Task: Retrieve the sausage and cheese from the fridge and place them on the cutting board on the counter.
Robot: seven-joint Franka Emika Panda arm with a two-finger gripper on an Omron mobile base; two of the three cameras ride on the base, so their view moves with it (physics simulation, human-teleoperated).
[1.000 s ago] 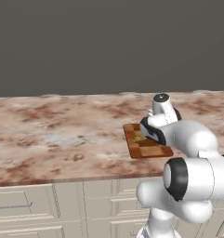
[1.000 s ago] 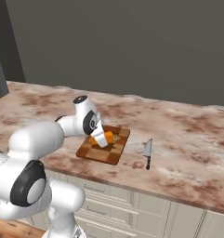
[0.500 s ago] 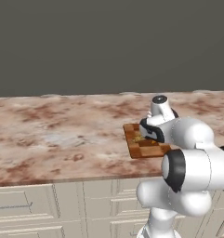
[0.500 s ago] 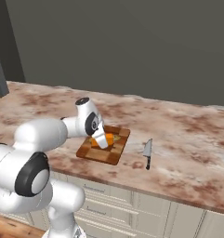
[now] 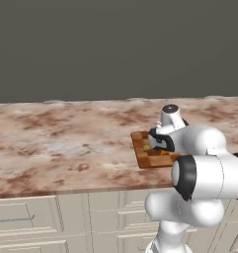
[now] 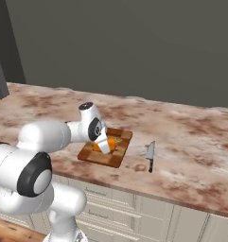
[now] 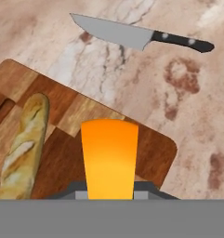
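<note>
The tool (image 6: 104, 145) is low over the cutting board (image 6: 89, 153) and it is squeezed shut on the cheese (image 7: 109, 158). The cheese is a bright orange wedge. In the hand view it sticks out from between the two tips and points away from the tool, over the far part of the board. From the right base view the cheese (image 6: 109, 142) shows as a small orange bit just under the tool, very close to the board. I cannot tell if it touches the wood.

The cutting board (image 7: 62, 109) is dark brown wood with a block pattern. It lies flat on the bench (image 6: 191, 151), right under the tool. In the left base view the board (image 5: 149, 159) peeks out from behind the white arm, and the tool (image 5: 160, 143) sits over it.

A long tan speckled sausage (image 7: 23, 146) lies on the board too. In the hand view it is to the left of the cheese, near it but not touching.

A knife (image 7: 139, 36) with a grey blade and a black handle lies on the bench, past the far edge of the board. In the right base view the knife (image 6: 150, 155) is off to the right of the tool, just beside the board.
</note>
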